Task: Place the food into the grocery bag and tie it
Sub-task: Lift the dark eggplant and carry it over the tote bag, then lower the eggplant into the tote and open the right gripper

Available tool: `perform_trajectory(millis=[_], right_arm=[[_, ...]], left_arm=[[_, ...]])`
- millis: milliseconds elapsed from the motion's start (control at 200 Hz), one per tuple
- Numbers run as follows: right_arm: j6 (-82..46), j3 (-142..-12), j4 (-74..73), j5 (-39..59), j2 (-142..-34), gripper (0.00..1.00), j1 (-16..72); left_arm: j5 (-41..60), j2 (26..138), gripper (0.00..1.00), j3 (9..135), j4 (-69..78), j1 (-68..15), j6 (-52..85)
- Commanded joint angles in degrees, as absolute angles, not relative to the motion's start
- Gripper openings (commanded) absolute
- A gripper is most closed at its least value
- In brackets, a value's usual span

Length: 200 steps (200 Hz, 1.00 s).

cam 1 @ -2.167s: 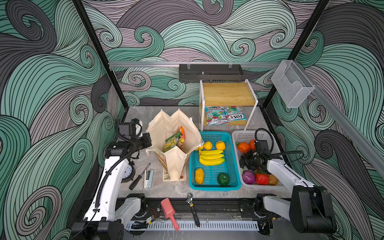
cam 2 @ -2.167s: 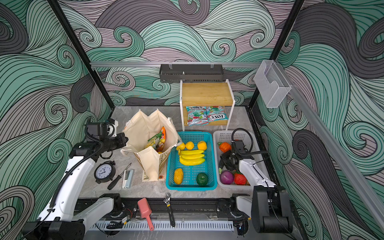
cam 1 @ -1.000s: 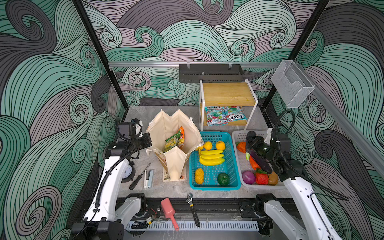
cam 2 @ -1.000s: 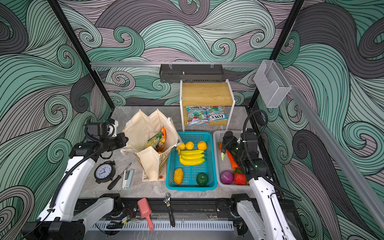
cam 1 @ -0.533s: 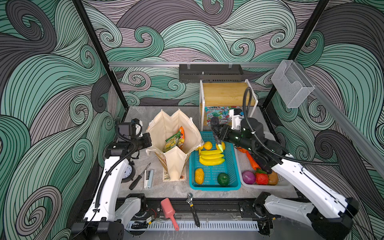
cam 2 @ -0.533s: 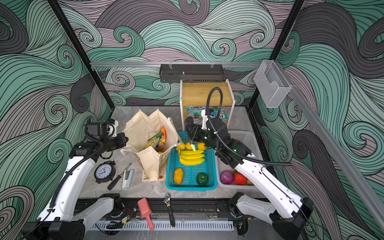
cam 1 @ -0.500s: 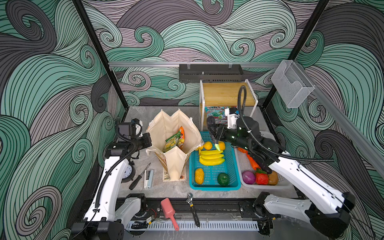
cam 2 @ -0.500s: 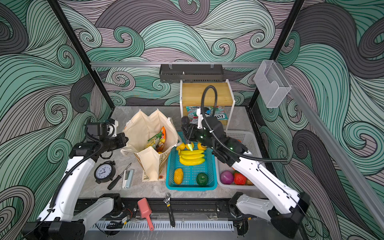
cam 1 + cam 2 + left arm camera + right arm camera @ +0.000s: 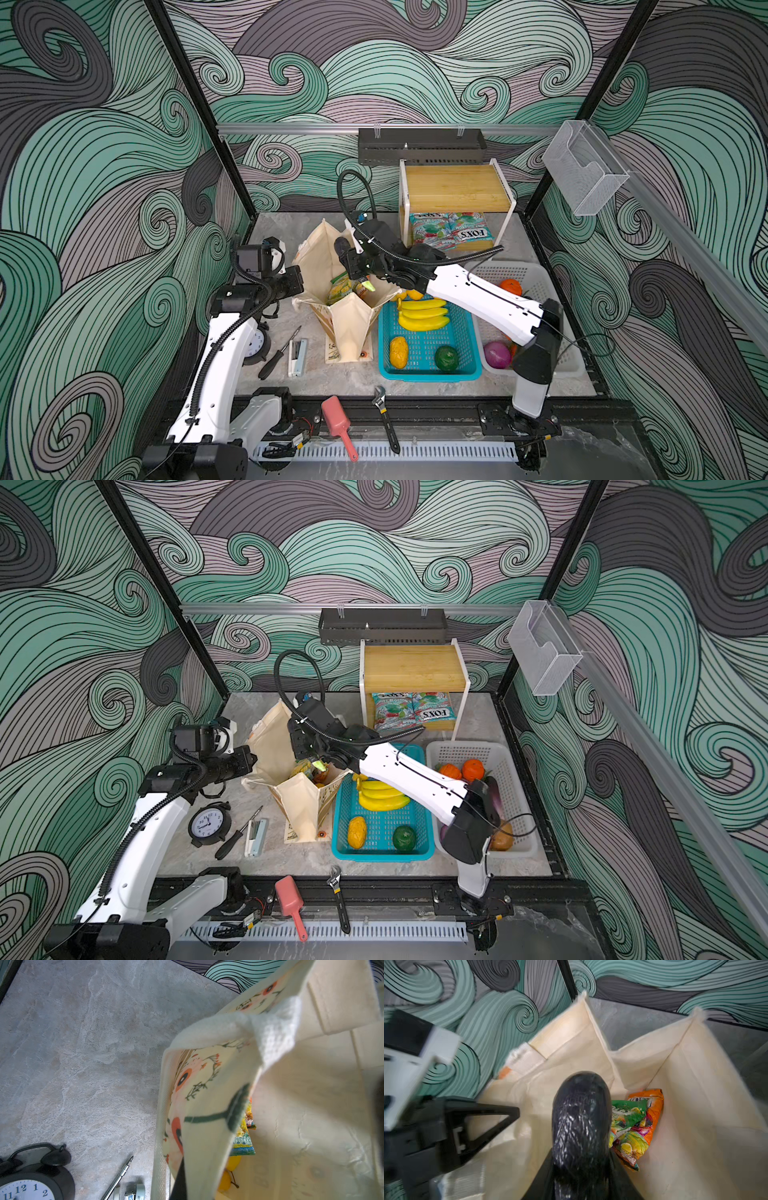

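Your right gripper's black fingers (image 9: pixel 538 1180) are clamped round the body of a glossy, dark purple toy aubergine (image 9: pixel 580 1122), so its rounded end juts out ahead of them. That grip looks chosen so the fruit can fall free the moment you part the jaws. In both top views the right gripper (image 9: pixel 360 266) hangs just left of the frame's centre, over the open mouth of the cream canvas tote bag with floral print (image 9: pixel 316 266). I cannot tell how far the aubergine sits above the rim, and it does not appear to touch the cloth.

Your left gripper (image 9: pixel 296 281), further left in the frame, has its fingers (image 9: pixel 483 1108) pressed together on the bag's left rim, next to the white woven handle (image 9: pixel 228 1026). The cloth folds over the pinch. My reading is that you hold it there to pull the soft wall outward and give the right arm a wide mouth. If you let go, that side would likely sag inward.

Inside the bag a green glossy candy packet (image 9: pixel 627 1113) overlaps an orange glossy candy packet (image 9: pixel 652 1109), with yellow toy fruit (image 9: pixel 227 1178) beneath them, so part of the food is already packed.

Just right of the bag in the frame, the teal plastic basket (image 9: pixel 428 376) holds yellow toy bananas (image 9: pixel 422 316). Beyond it, the white plastic basket (image 9: pixel 505 272) holds more toy produce under the right arm. The handle is not yet tied.
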<state>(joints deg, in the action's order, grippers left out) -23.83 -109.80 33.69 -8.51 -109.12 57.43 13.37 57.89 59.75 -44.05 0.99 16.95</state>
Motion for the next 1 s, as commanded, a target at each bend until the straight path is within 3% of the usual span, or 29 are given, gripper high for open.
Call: perform_trajectory(millis=[0, 395, 540, 705, 861, 996], right_arm=[[-21.09, -111.76, 38.19, -11.34, -112.05, 0.34, 57.54], [-22.77, -114.03, 41.41, -10.19, -123.41, 0.38, 58.38], [-23.33, -113.5, 42.01, -9.62, -125.38, 0.54, 58.43], [-24.44, -112.94, 42.68, -8.13, -124.87, 0.59, 58.79], [-23.0, -112.88, 42.94, -9.06, -120.92, 0.92, 59.05], [-21.64, -112.7, 42.68, -8.89, -115.26, 1.0, 59.06]], left_arm=[[14.33, 57.0, 0.0, 59.42, -43.64, 0.7, 16.66], [14.69, 57.31, 0.0, 59.5, -43.59, 0.68, 16.72], [14.6, 57.38, 0.0, 59.5, -43.62, 0.7, 16.7], [14.48, 57.58, 0.0, 59.5, -43.77, 0.7, 16.7], [14.0, 57.74, 0.0, 59.49, -43.85, 0.69, 16.66], [13.78, 57.48, 0.0, 59.41, -43.73, 0.68, 16.67]])
